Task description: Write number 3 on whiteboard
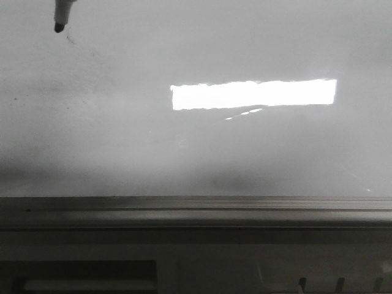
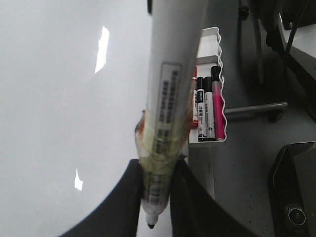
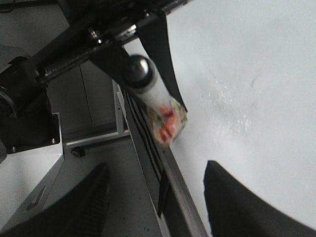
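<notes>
The whiteboard [image 1: 202, 153] fills the front view, glossy and pale grey. A white marker [image 2: 170, 98] wrapped in yellowish tape sits between the black fingers of my left gripper [image 2: 157, 197], which is shut on it. Its black tip [image 1: 59, 27] hangs at the board's top left. No number 3 shows yet, only a short, faint black smudge just below and right of that tip. Whether the tip touches the board I cannot tell. My right gripper [image 3: 163, 207] stands open and empty over the board's ledge [image 3: 173, 182], looking at the marker's taped rear end [image 3: 168, 121].
A bright rectangular glare [image 1: 254, 94] lies on the board right of centre. A grey metal ledge [image 1: 196, 205] runs along the board's bottom edge. A white tray [image 2: 221, 74] beside the board holds spare black, red and pink markers [image 2: 208, 111].
</notes>
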### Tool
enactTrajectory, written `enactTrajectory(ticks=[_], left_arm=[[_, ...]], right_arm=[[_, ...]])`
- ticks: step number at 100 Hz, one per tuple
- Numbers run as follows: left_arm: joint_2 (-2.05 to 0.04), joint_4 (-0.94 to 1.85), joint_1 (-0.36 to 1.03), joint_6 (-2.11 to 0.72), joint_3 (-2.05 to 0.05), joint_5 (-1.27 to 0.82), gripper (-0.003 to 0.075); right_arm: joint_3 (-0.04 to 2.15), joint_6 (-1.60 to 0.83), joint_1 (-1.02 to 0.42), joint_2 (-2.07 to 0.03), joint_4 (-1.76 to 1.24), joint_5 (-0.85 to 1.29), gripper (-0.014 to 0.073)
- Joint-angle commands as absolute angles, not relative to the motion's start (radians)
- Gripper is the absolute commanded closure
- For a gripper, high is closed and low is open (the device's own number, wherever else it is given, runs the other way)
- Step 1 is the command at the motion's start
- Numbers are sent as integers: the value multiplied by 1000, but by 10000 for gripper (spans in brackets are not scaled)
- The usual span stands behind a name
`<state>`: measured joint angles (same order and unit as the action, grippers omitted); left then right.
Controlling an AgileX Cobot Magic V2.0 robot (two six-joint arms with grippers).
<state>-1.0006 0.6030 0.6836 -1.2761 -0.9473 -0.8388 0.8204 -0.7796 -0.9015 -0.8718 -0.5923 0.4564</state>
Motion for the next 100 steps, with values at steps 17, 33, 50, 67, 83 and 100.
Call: enactTrajectory(ticks=[17,33,50,67,83,100], left_arm=[[-985,639,691,-1277,-981,-792,741],[-985,639,691,-1277,-981,-792,741],[-985,639,691,-1277,-981,-792,741],[-985,639,691,-1277,-981,-789,741],[-985,639,691,-1274,-981,-778,740],[-985,639,689,-1218,-981,-743,613]], right_arm=[[855,-813,-993,-956,-620,156,133],[874,-813,-995,-971,-620,153,133],[915,-813,-997,-1001,-632,164,133],[963,-813,-997,-1068,-638,279,155],[974,-811,-997,-1106,-669,306,445],[974,-811,-997,-1106,-672,289,655]])
